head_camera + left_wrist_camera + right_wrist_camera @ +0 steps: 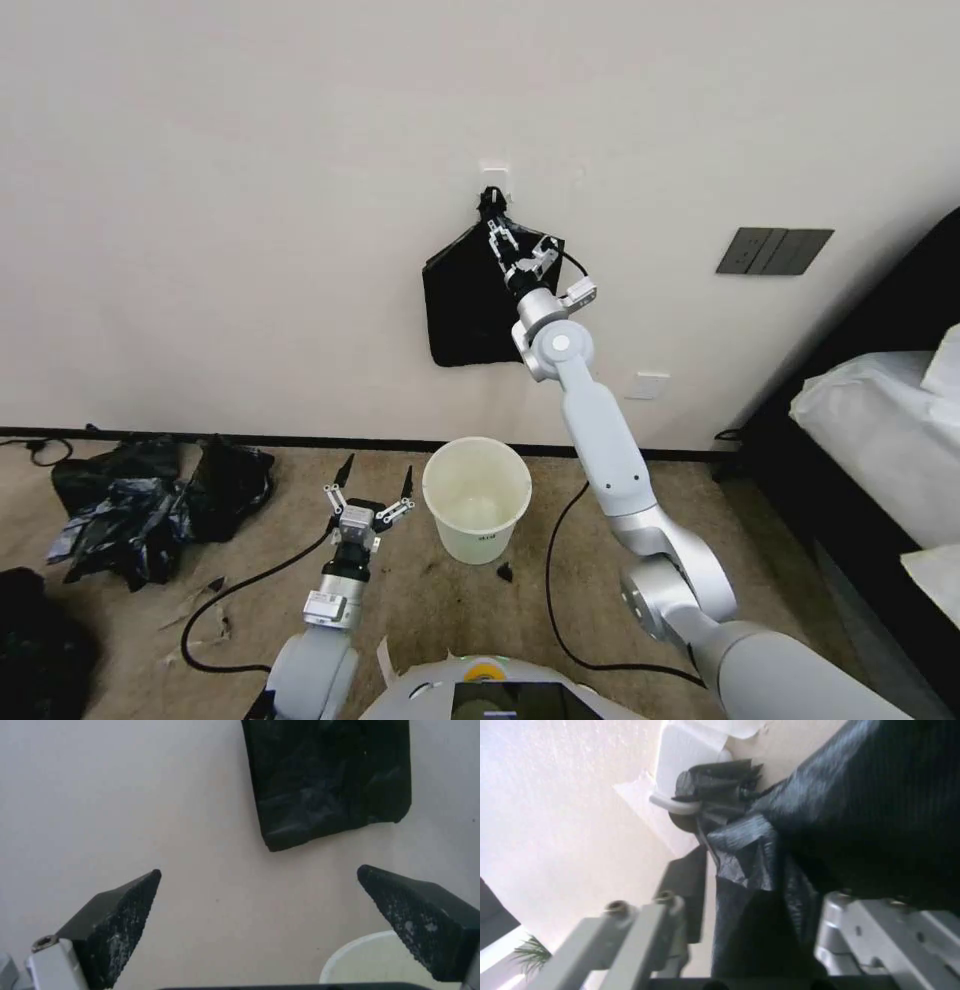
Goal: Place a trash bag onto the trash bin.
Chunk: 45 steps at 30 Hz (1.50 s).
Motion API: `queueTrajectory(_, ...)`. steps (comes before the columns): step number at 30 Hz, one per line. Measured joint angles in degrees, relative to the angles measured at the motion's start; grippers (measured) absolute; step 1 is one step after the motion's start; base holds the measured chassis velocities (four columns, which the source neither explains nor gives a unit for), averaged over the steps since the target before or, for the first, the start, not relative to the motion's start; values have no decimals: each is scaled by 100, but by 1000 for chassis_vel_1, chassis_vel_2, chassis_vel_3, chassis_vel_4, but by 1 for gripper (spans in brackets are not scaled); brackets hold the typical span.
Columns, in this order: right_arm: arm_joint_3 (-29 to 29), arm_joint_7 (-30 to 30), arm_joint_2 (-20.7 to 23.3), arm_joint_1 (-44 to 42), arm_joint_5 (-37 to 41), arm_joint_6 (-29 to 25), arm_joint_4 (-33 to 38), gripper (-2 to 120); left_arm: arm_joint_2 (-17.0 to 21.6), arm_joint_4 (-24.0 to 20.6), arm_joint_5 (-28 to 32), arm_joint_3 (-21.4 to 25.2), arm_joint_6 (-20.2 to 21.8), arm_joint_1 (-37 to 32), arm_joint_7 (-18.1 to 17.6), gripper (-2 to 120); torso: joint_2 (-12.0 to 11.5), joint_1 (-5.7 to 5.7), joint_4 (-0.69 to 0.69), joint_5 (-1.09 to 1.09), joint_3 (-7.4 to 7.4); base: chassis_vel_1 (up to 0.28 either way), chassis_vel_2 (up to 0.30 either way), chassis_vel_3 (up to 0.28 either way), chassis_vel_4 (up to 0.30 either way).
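The right tool is raised to the wall hook, its fingers still part open and closing around the gathered neck of the black bag bundle just below the knot. The film looks thin, light, slippery and easy to tear, so I judge one layer near the top best to pinch. The left tool hangs wide open, empty, beside the trash bin.

My trash bin is cream-white. The bundle of bags at upper centre is glossy black. My arms are silver-grey.
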State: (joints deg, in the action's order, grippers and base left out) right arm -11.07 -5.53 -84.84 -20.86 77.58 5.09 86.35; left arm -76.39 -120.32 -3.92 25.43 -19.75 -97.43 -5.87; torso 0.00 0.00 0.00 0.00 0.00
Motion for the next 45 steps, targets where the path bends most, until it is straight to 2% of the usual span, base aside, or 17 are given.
queueTrajectory(2, -5, 2, 5, 0, -1, -1, 12, 28, -4, -1, 0, -2, -2, -2, 0, 100, 0, 0, 0, 0, 0, 0, 0, 0, 0)
queueTrajectory(4, -12, 6, 21, -16, -6, -2, 43, 17, -11, -1, 1, -10, -11, -6, 0, 100, 0, 0, 0, 0, 0, 0, 0, 0, 0)
queueTrajectory(5, -12, 6, 21, -16, -6, -2, 43, 17, -11, -1, 1, -10, -11, -6, 0, 100, 0, 0, 0, 0, 0, 0, 0, 0, 0)
queueTrajectory(9, -23, 16, 40, -66, -29, -3, 109, 0, -25, 5, 3, -36, -28, -8, -1, 100, 0, 0, 0, 0, 0, 0, 0, 0, 0)
queueTrajectory(18, 3, 80, 90, -216, -177, -6, 323, 0, -43, 23, 6, -48, -51, -29, -4, 100, 0, 0, 0, 0, 0, 0, 0, 0, 0)
queueTrajectory(23, 59, 109, 183, -505, -353, -7, 715, 0, -40, 37, 11, -65, -54, -12, -5, 100, 0, 0, 0, 0, 0, 0, 0, 0, 0)
queueTrajectory(36, 282, 133, 581, -1746, -1151, -6, 1876, 0, -4, 91, 17, -180, -25, 126, -9, 100, 0, 0, 0, 1, 0, 0, 0, 0, 0)
queueTrajectory(45, 345, 137, 892, -2406, -1386, -14, 2413, 0, 42, 100, 29, -211, -7, 180, -9, 100, 0, 0, 0, 1, -1, 0, 0, 0, 0)
